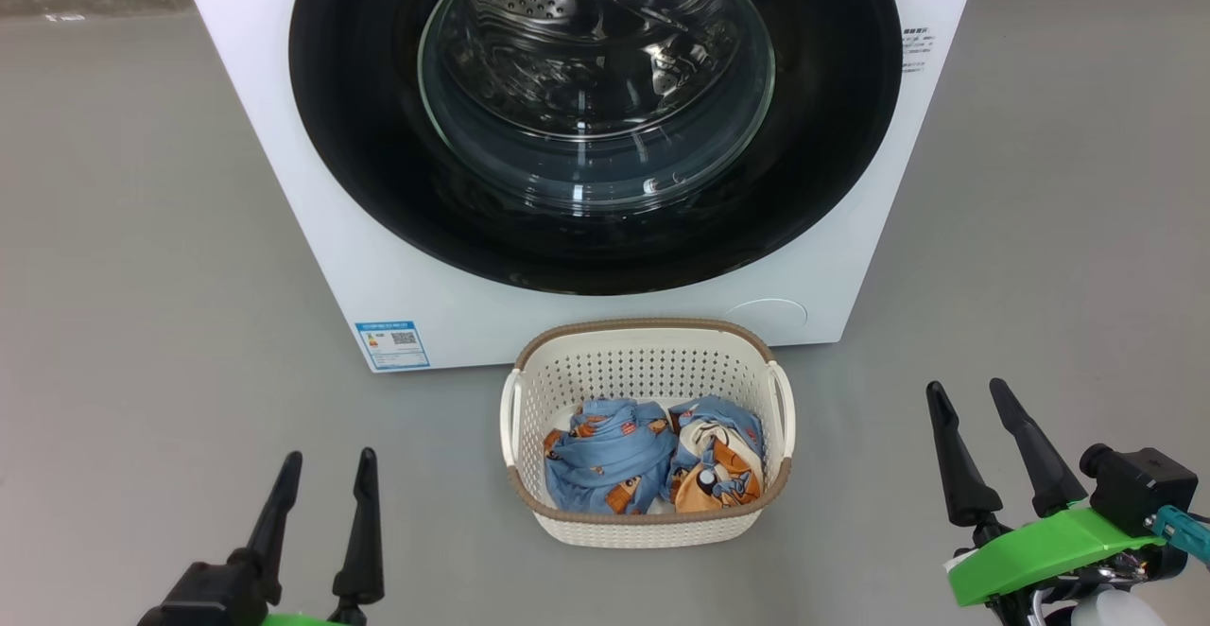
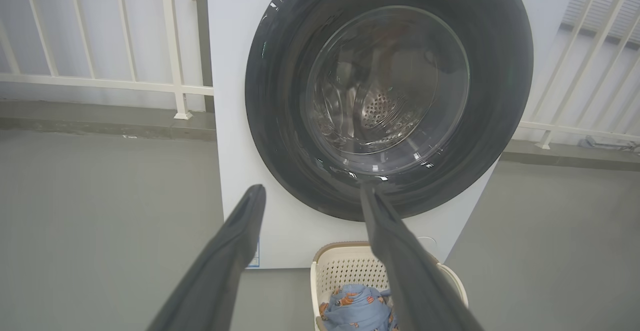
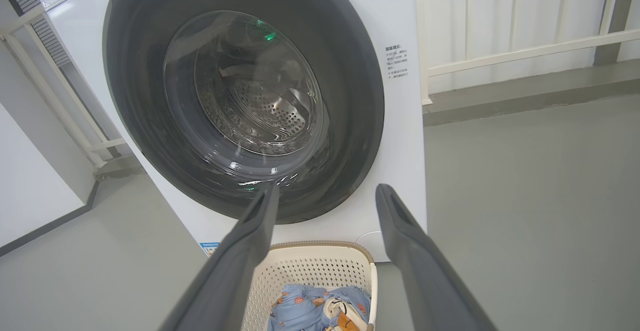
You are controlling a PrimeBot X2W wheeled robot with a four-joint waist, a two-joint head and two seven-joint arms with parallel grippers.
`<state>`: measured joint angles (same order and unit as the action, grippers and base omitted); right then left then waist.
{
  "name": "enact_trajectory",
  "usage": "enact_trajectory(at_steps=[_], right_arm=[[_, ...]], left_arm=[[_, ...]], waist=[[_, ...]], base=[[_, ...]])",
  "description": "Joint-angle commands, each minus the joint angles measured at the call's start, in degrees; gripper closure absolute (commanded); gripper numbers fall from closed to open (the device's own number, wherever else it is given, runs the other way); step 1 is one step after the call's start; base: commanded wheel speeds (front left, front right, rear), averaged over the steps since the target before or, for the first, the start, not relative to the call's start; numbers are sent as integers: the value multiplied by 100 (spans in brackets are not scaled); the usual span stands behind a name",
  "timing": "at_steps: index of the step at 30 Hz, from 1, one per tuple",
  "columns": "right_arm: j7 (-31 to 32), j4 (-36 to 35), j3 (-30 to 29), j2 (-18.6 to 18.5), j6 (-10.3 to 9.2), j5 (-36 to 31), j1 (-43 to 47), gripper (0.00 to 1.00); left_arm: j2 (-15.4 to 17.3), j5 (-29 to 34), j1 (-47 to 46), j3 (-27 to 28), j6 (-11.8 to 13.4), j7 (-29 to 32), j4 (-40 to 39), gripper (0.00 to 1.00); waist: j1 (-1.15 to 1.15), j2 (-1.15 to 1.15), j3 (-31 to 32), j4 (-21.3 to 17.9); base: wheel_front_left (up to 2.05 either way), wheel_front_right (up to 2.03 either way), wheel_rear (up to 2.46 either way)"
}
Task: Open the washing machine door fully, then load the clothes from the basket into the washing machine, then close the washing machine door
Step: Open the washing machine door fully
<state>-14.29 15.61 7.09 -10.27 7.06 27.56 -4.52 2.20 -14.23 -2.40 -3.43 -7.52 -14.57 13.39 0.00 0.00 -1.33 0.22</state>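
The white washing machine stands ahead with its round black-rimmed door shut flat against the front; the steel drum shows through the glass. On the floor just before it sits the cream basket holding the light-blue printed clothes. My left gripper is open at the lower left, well left of the basket. At the lower right my right gripper also stands open, right of the basket. Both wrist views look along open fingers at the door and the basket.
Grey floor spreads on both sides of the machine. A white railing runs behind it on the left and another railing on the right. A blue label sticker sits at the machine's lower left corner.
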Motion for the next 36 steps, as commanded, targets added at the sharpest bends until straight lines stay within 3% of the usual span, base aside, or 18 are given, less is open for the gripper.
enact_trajectory(at_steps=[1,12,36], right_arm=[[-71,-154,72,-44,43,-87,-160,0],[-71,-196,52,0,43,-88,-154,0],[-71,-220,3,22,43,-70,-230,0]], left_arm=[[82,79,-249,181,3,-43,-79,0],[93,200,-279,236,3,-43,-55,0],[102,5,-358,189,3,-43,-135,0]], waist=[[0,0,1,0],[0,0,-62,-21],[0,0,-190,-74]], base=[[0,0,0],[33,33,-66],[110,110,-219]])
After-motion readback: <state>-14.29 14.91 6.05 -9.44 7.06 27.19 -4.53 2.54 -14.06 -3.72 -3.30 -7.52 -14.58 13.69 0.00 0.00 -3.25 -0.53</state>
